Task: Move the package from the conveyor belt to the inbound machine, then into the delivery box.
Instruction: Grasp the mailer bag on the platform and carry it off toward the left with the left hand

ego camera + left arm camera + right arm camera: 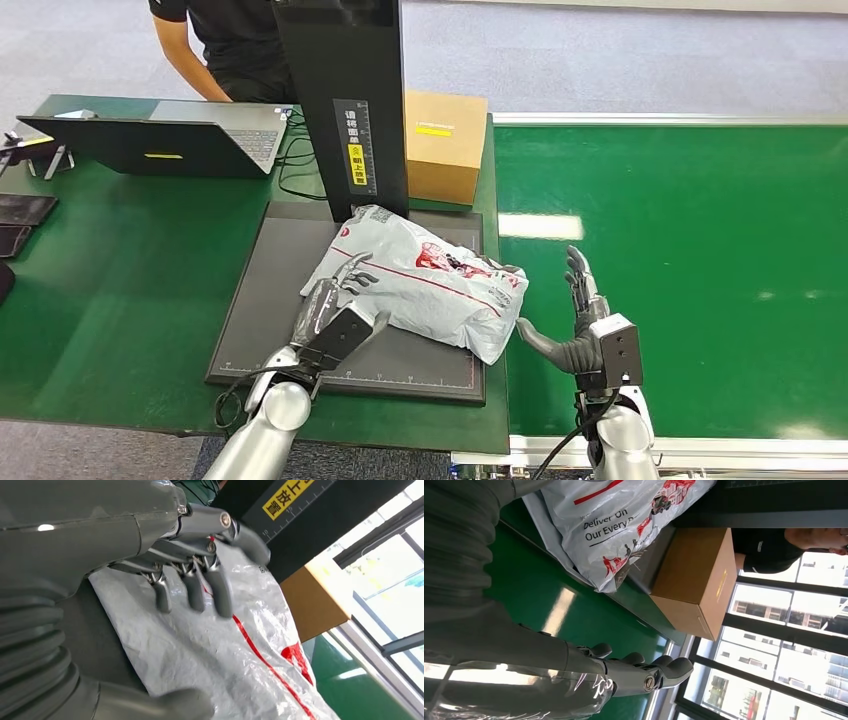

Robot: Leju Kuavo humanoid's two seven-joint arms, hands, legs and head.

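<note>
The package (430, 285), a grey-white plastic mailer with red print, lies on the black plate (270, 300) of the inbound machine, in front of its black column (345, 100). One corner of the bag hangs past the plate toward the green conveyor belt (700, 260). My left hand (335, 300) sits at the package's left edge, fingers spread over the bag (225, 655) and gripping nothing. My right hand (580, 310) stands open over the belt just right of the package, thumb near its lower corner. The right wrist view shows the package (614, 520) beyond that hand (574, 675).
A brown cardboard box (445, 145) stands behind the plate, right of the column. An open laptop (170, 140) and cables lie at the back left of the green table, with a person (230, 40) seated behind. Dark flat devices (20, 210) lie at the far left.
</note>
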